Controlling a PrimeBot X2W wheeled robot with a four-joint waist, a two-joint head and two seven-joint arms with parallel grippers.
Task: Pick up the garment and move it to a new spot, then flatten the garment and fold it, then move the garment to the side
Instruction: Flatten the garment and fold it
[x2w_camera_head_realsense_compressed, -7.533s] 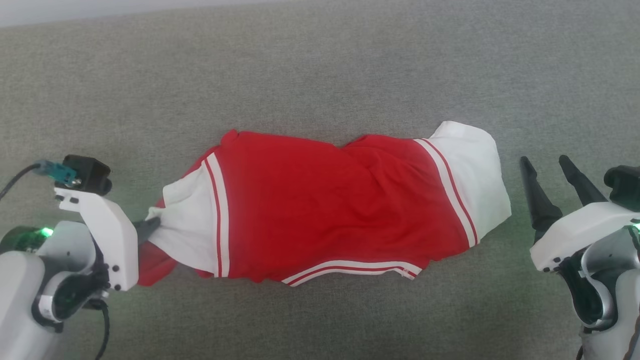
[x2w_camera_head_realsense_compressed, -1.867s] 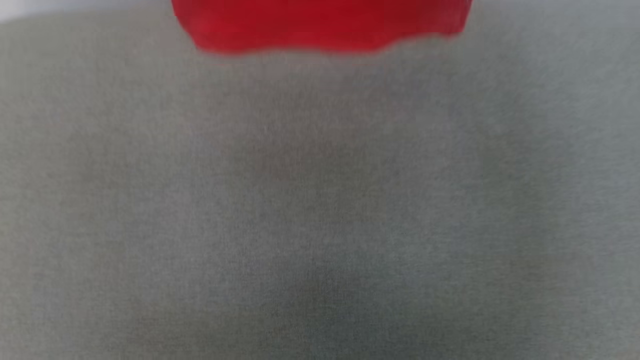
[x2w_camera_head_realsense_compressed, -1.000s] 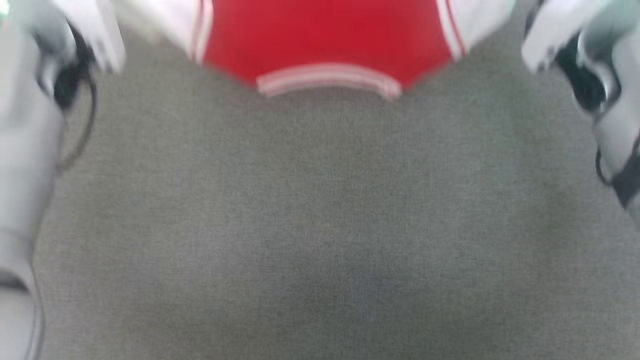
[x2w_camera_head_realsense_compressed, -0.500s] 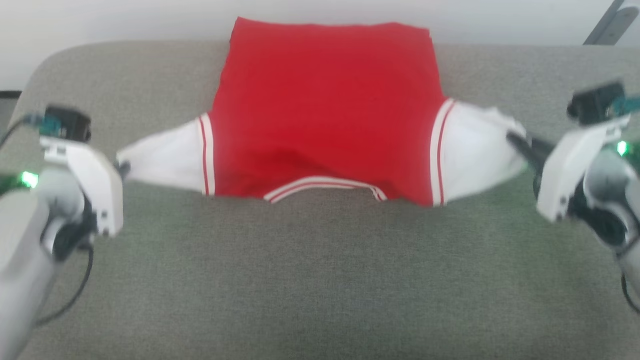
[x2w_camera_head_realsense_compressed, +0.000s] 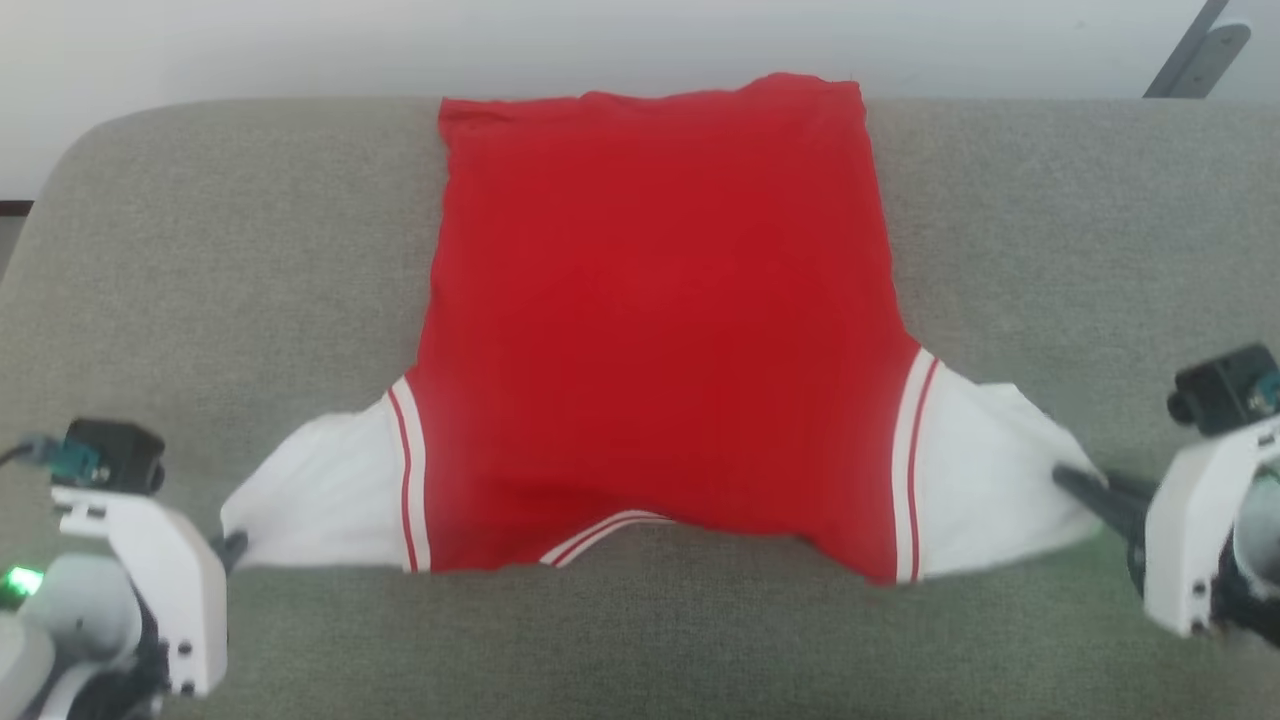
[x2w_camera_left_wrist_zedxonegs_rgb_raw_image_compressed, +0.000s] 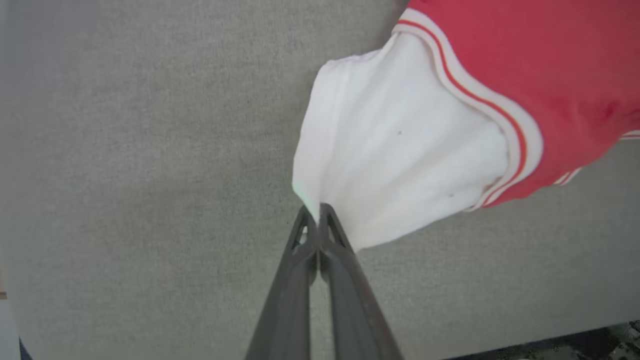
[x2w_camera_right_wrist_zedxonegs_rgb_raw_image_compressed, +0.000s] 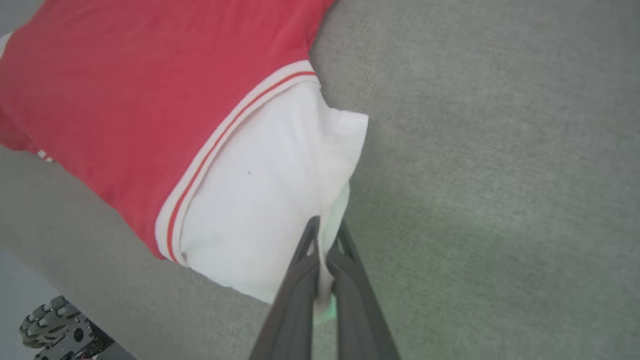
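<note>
The garment (x2w_camera_head_realsense_compressed: 655, 330), a red shirt with white sleeves, lies spread on the grey cushion with its collar toward me and its hem at the far edge. My left gripper (x2w_camera_head_realsense_compressed: 232, 548) is shut on the tip of the left white sleeve (x2w_camera_head_realsense_compressed: 320, 495). In the left wrist view the left gripper (x2w_camera_left_wrist_zedxonegs_rgb_raw_image_compressed: 315, 212) pinches that sleeve's cuff corner (x2w_camera_left_wrist_zedxonegs_rgb_raw_image_compressed: 380, 160). My right gripper (x2w_camera_head_realsense_compressed: 1070, 482) is shut on the right white sleeve (x2w_camera_head_realsense_compressed: 990, 490). The right wrist view shows the right gripper (x2w_camera_right_wrist_zedxonegs_rgb_raw_image_compressed: 327, 227) with white sleeve cloth (x2w_camera_right_wrist_zedxonegs_rgb_raw_image_compressed: 270, 200) bunched between its fingers.
The grey cushion (x2w_camera_head_realsense_compressed: 200, 250) has a rounded far-left corner and ends at a pale wall. A grey metal bar (x2w_camera_head_realsense_compressed: 1190, 55) leans at the far right. A wheeled base (x2w_camera_right_wrist_zedxonegs_rgb_raw_image_compressed: 55, 320) shows below the cushion's near edge.
The head camera has swung, so the whole picture shifted. The shirt, once bunched sideways, now lies stretched out flat. Over the last half second both grippers drew the sleeves toward me.
</note>
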